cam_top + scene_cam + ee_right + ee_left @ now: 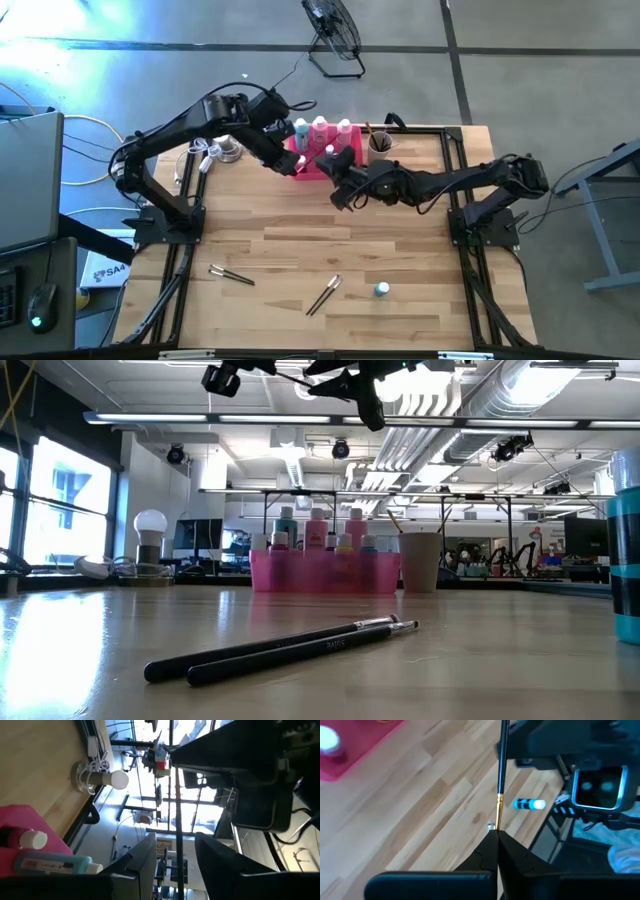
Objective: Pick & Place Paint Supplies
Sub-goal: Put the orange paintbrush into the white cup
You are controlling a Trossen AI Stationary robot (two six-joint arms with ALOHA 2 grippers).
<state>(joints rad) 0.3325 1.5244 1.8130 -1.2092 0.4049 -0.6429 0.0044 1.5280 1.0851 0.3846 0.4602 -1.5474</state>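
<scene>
Above the worktop point(400, 250), just in front of the bright pink tray point(312, 168): left pincer point(497, 832), pressed together on the tip of a dark-handled paintbrush point(501, 780), gold ferrule just past the fingertips, handle pointing away toward the other arm. Opposite, reaching in from the right side: right pincer point(175, 837), fingers spread, with a thin dark rod running through the gap between them; cannot tell whether touching either finger.

In the tray, standing upright: three tall white-capped bottles point(320, 130), teal and pink, with smaller bottles alongside, too small to sort by colour. Just beside the tray's right end: pale beige cup point(420, 560), thin brushes sticking out of it.

On the near part of the worktop, well apart from the tray: a pair of paintbrushes point(230, 274) lying side by side toward the left, a second pair point(323, 295) near the middle, tilted and touching along their length. Near that second pair, to its right: small teal striped bottle point(381, 290), standing upright.

At the far left edge of the worktop, beside the left arm: white bulb lamp point(150, 535).
</scene>
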